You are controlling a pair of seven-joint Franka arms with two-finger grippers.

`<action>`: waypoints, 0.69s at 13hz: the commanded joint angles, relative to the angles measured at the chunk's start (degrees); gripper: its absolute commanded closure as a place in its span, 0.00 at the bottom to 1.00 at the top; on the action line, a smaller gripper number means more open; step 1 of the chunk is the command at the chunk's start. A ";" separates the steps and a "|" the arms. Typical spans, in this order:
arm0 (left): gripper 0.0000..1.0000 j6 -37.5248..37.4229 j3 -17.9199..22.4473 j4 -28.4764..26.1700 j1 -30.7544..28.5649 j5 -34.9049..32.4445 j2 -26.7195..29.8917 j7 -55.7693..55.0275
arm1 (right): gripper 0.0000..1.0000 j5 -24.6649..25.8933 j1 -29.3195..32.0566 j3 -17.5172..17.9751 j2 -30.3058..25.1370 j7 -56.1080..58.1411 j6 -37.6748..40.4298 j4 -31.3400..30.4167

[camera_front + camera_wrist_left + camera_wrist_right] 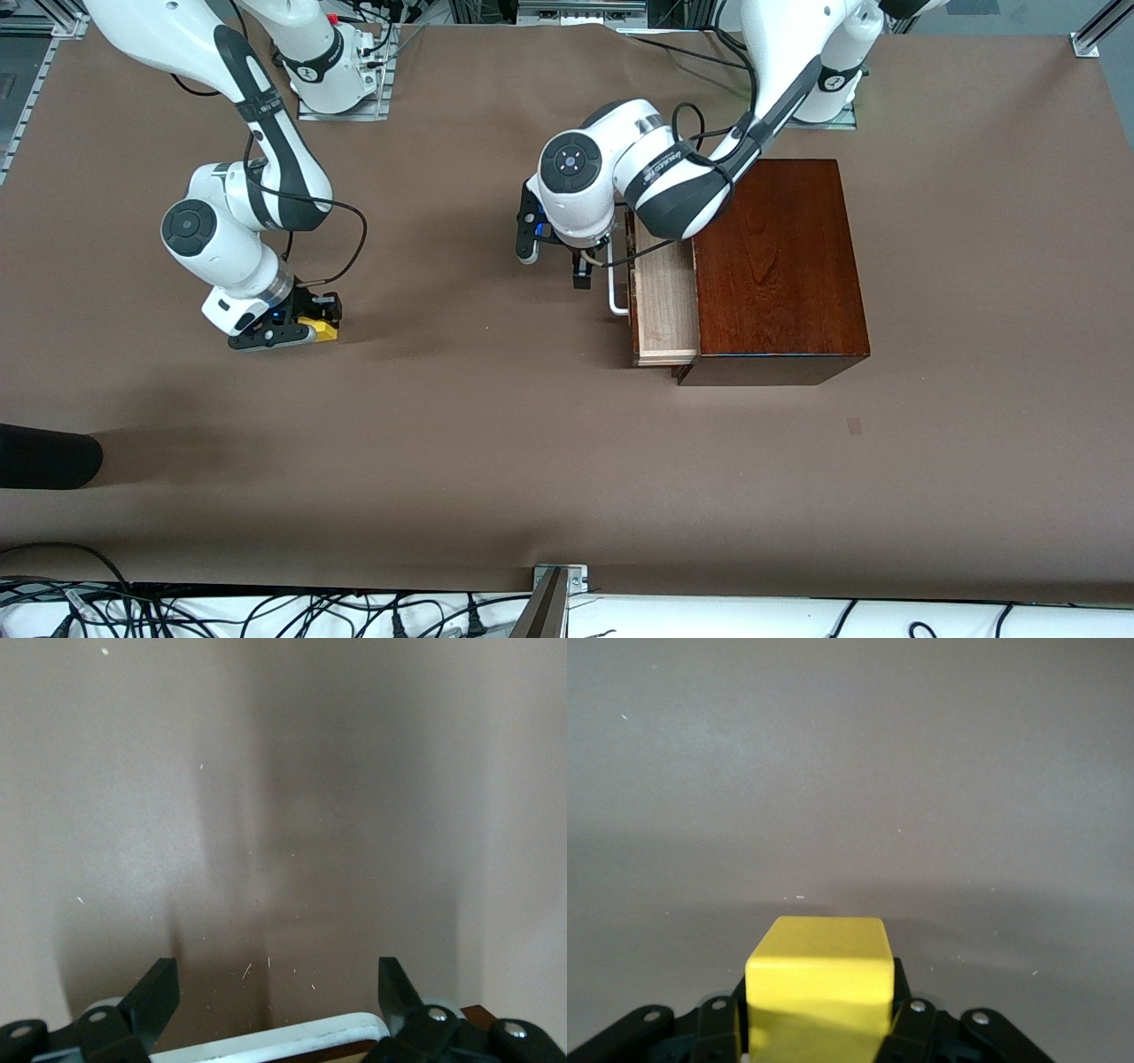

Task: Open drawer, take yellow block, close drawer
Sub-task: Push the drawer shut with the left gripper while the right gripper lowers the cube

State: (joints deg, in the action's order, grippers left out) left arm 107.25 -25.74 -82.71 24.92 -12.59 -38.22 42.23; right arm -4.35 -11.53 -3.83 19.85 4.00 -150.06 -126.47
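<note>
The dark reddish-brown wooden box (780, 266) stands toward the left arm's end of the table. Its drawer (664, 301) is pulled out and shows a pale wood interior. The white bar handle (615, 291) sits on its front. My left gripper (556, 257) is open just beside the handle, not closed on it. In the left wrist view the handle (275, 1041) lies low between the open fingers (159, 992). My right gripper (306, 326) is low over the table toward the right arm's end, shut on the yellow block (322, 330). The block (819, 979) also shows low in the right wrist view.
A dark rounded object (44, 456) juts in at the table's edge toward the right arm's end, nearer the front camera. A metal bracket (554, 589) stands at the table's front edge. Cables lie below that edge.
</note>
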 commanded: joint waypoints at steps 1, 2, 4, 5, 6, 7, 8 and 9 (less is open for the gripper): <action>0.00 -4.48 0.69 0.27 -1.09 -1.21 0.08 2.59 | 1.00 -0.83 0.55 0.57 -1.04 -1.53 -6.02 -5.00; 0.00 -6.07 0.69 0.27 -2.06 -1.21 0.08 2.69 | 1.00 -0.84 0.63 0.57 -0.69 -2.23 -6.04 -5.27; 0.00 -10.02 0.78 0.53 -3.55 -1.21 0.25 4.17 | 1.00 -1.10 1.25 0.66 -0.08 -2.42 -6.04 -6.15; 0.00 -11.78 0.87 0.71 -4.43 -1.21 0.52 5.57 | 1.00 -1.10 1.34 0.66 0.28 -2.42 -6.04 -6.50; 0.00 -13.10 0.87 0.80 -5.66 -1.21 0.69 6.89 | 1.00 -1.10 1.34 0.66 0.37 -2.42 -6.13 -6.77; 0.00 -14.16 0.78 0.88 -6.71 -1.21 0.78 7.60 | 1.00 -1.10 1.34 0.66 0.37 -2.33 -6.21 -7.20; 0.00 -15.22 0.87 0.88 -7.16 -1.21 0.87 7.78 | 1.00 -1.01 1.34 0.66 0.37 -2.33 -6.21 -7.38; 0.00 -16.10 0.87 0.97 -7.60 -1.21 0.87 7.70 | 1.00 -1.01 1.34 0.66 0.63 -2.15 -6.30 -7.65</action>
State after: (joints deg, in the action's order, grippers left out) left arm 94.12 -25.27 -81.70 18.77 -12.46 -38.49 48.11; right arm -4.39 -10.89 -3.83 20.78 1.89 -154.92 -132.85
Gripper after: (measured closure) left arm 0.000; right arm 0.445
